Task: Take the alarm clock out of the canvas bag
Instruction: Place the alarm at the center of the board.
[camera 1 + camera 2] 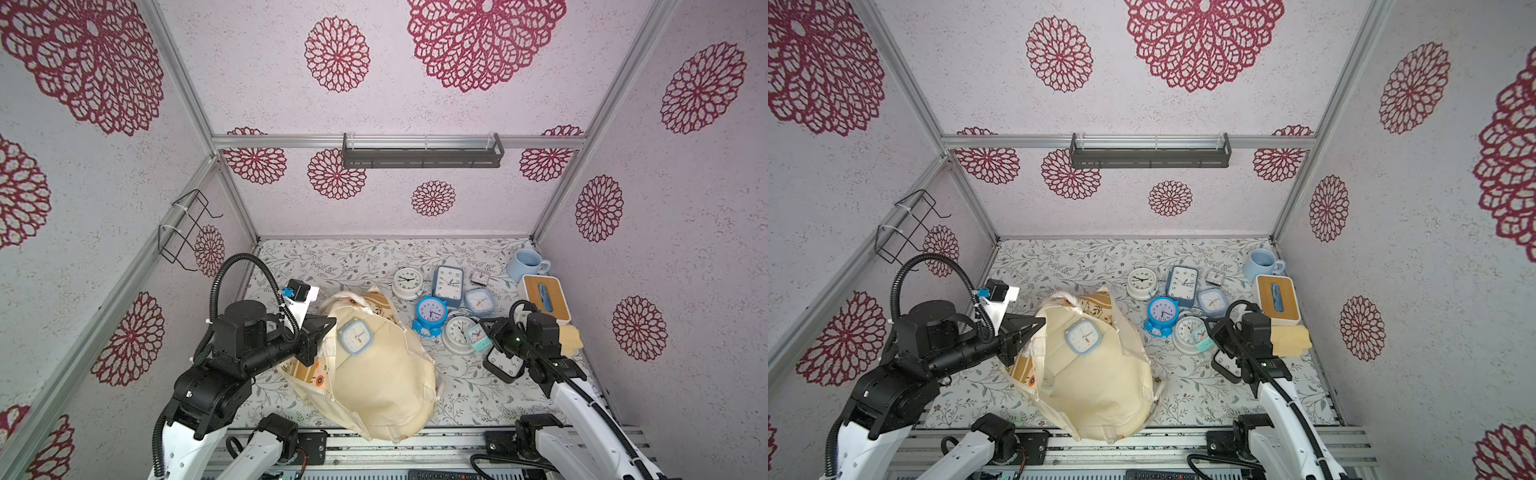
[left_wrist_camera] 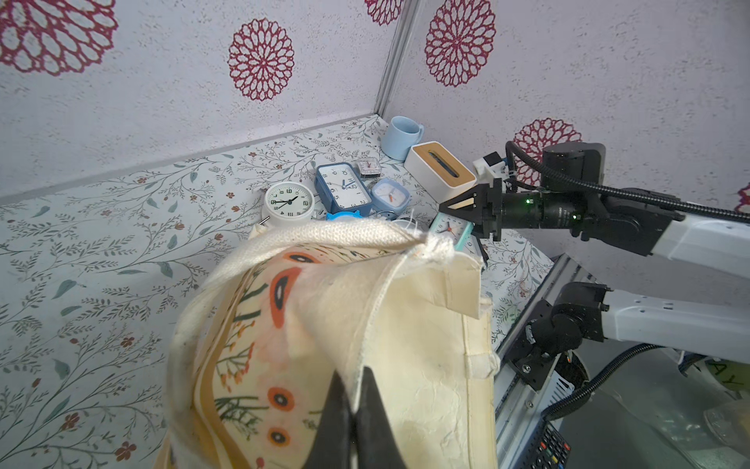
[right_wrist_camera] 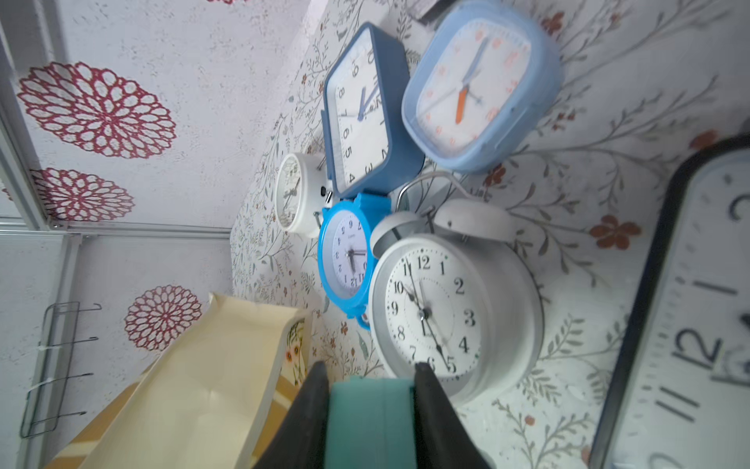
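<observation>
Floral-print tabletop [image 1: 332, 262], enclosed by pale panels with crimson medallions. Left gripper [image 2: 352, 379], at the bag's 9 o'clock: jaws closed tight, pinching the rim cloth of the canvas bag [image 1: 374, 386]. Bag lies slumped from table centre toward 6 o'clock, cream lining uppermost. Pale-blue square alarm clock [image 1: 354, 336] rests face up on that cream cloth near the bag's 11 o'clock edge; inside or merely on top, cannot tell. Loose clocks [image 1: 432, 309] are grouped at the bag's 2 o'clock. Right gripper [image 3: 370, 379], at the bag's 3 o'clock: jaws part open, clamped on a mint alarm clock [image 1: 477, 335], just beside a white twin-bell clock [image 3: 446, 308]. Blue mug [image 1: 524, 264] stands in the table's 1 o'clock corner
</observation>
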